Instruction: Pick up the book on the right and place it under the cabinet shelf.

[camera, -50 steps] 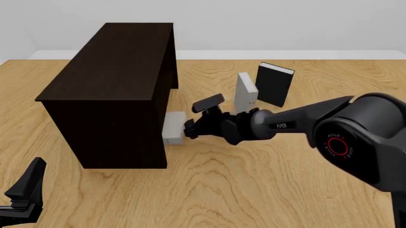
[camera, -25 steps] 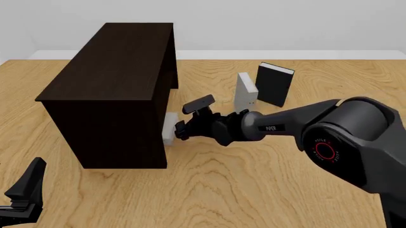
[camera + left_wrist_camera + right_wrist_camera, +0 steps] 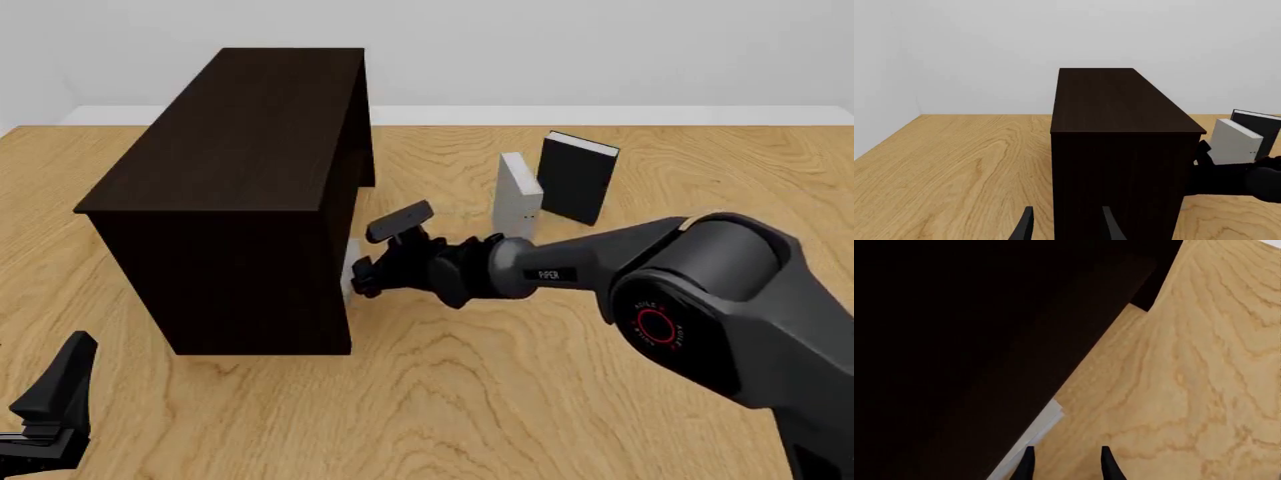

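The dark brown cabinet shelf [image 3: 240, 150] stands at the left of the table; it also fills the left wrist view [image 3: 1121, 105] and the right wrist view [image 3: 954, 340]. The light grey book [image 3: 350, 272] lies almost wholly under it, with only a pale sliver showing at the lower right edge. In the right wrist view its white edge [image 3: 1044, 422] pokes out from under the dark wood. My right gripper [image 3: 363, 278] is at that edge, its fingers [image 3: 1026, 462] apart with bare table between them. My left gripper [image 3: 54, 400] is open and empty at the near left.
A second light grey book [image 3: 514, 192] stands upright right of the cabinet, with a black-covered book [image 3: 578, 178] just behind it. Both also show in the left wrist view, grey [image 3: 1235, 142] and black [image 3: 1262, 122]. Wooden table [image 3: 534, 400] all round.
My right gripper has moved left toward the cabinet. The grey book has gone from sticking out beside the cabinet to nearly hidden under it. The left arm has not moved.
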Controlling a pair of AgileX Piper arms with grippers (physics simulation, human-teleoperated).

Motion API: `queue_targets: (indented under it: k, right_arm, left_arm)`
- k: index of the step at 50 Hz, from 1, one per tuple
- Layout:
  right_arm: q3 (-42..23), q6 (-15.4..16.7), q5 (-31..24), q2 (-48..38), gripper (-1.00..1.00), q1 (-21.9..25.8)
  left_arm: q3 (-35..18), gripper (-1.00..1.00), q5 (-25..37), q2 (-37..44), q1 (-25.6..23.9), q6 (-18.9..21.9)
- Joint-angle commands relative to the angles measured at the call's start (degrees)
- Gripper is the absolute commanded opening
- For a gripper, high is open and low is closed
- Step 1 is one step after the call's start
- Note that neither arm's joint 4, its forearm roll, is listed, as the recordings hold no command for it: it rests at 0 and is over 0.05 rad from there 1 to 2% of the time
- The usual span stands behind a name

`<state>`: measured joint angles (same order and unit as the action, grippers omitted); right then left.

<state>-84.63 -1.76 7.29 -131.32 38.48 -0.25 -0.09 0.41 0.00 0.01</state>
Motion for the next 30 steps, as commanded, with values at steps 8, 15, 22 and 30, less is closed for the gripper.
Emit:
queue_targets:
  k: [8, 15, 22, 30]
  right_arm:
    - [1.51, -0.76, 0.82, 1.82, 1.0, -1.61]
    - [5.16, -0.72, 1.74, 4.98, 1.0, -3.06]
    - [10.29, -0.21, 3.25, 9.59, 1.0, -3.79]
    - [16.58, -0.29, 4.6, 15.67, 1.0, -3.1]
  left_arm:
    - [0.0, 1.0, 0.0, 0.0, 0.0, 0.0]
    - [0.0, 1.0, 0.0, 0.0, 0.0, 0.0]
    - [0.0, 1.0, 0.0, 0.0, 0.0, 0.0]
    - [0.0, 1.0, 0.0, 0.0, 0.0, 0.0]
